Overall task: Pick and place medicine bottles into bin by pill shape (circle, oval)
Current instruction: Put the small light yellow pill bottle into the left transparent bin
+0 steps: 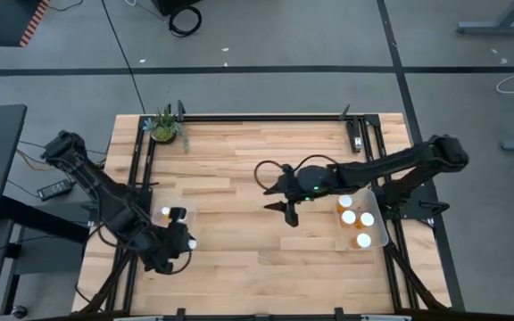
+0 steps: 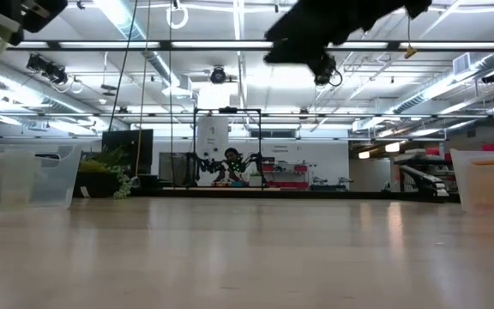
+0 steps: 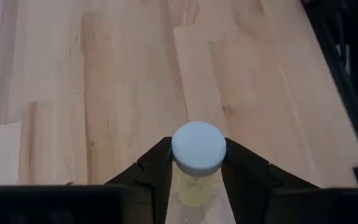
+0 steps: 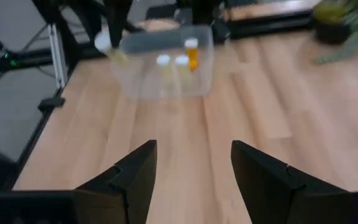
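Bottles are split between two bins, so your sorting looks well along. At the table's left, your left gripper [image 3: 197,180] has its fingers clamped on a white-capped bottle [image 3: 198,149], beside the left bin [image 4: 166,59], which holds about three more. Mid-table, your right gripper [image 4: 194,171] hangs empty, fingers apart. At right, the other bin [image 1: 377,234] holds four. No loose bottles show on the table.
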{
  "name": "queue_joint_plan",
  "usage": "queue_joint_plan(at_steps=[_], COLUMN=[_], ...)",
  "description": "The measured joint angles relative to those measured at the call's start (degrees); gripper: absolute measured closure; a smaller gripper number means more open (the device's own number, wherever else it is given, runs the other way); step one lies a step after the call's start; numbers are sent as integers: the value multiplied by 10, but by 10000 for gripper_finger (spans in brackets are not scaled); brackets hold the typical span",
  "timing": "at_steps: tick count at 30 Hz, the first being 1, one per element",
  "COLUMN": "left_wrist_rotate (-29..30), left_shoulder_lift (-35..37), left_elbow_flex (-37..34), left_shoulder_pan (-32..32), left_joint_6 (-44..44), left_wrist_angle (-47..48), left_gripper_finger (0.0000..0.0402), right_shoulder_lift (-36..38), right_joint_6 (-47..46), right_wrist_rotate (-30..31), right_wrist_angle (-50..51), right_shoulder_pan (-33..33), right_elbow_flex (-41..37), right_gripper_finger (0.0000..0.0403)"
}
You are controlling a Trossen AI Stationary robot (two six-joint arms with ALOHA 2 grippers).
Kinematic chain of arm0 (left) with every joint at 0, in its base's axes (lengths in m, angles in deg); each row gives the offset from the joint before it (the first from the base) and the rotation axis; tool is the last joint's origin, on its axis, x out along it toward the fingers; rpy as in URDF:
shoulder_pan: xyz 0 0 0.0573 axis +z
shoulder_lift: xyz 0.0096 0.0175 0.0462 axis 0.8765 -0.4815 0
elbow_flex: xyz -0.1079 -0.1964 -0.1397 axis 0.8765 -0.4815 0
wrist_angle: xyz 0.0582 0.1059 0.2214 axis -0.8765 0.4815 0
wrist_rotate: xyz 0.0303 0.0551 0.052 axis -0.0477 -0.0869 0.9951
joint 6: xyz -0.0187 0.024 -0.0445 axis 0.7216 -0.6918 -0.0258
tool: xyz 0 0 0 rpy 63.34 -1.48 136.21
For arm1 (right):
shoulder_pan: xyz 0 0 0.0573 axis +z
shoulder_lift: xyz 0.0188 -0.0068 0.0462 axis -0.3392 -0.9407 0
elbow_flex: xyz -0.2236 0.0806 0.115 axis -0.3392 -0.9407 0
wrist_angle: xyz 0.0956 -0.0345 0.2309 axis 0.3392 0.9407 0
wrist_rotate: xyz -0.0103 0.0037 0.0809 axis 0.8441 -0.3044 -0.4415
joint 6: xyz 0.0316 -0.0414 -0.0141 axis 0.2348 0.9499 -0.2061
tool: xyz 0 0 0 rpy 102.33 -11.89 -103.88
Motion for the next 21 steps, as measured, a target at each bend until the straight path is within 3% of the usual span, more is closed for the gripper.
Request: queue_joint_plan(at_steps=[10, 21], left_wrist_rotate=[33, 58], left_shoulder_lift=[34, 114], left_elbow_flex=[-69, -202], left_shoulder_pan=[-53, -77], left_joint_6=[36, 61], left_wrist_angle=[1, -127], left_gripper_finger=[272, 269], right_shoulder_lift=[54, 49], right_joint_6=[-31, -65], right_wrist_rotate=[119, 194], right_wrist_angle=[8, 9], right_shoulder_pan=[79, 125], right_elbow_flex=[0, 0], right_gripper_finger=[189, 189])
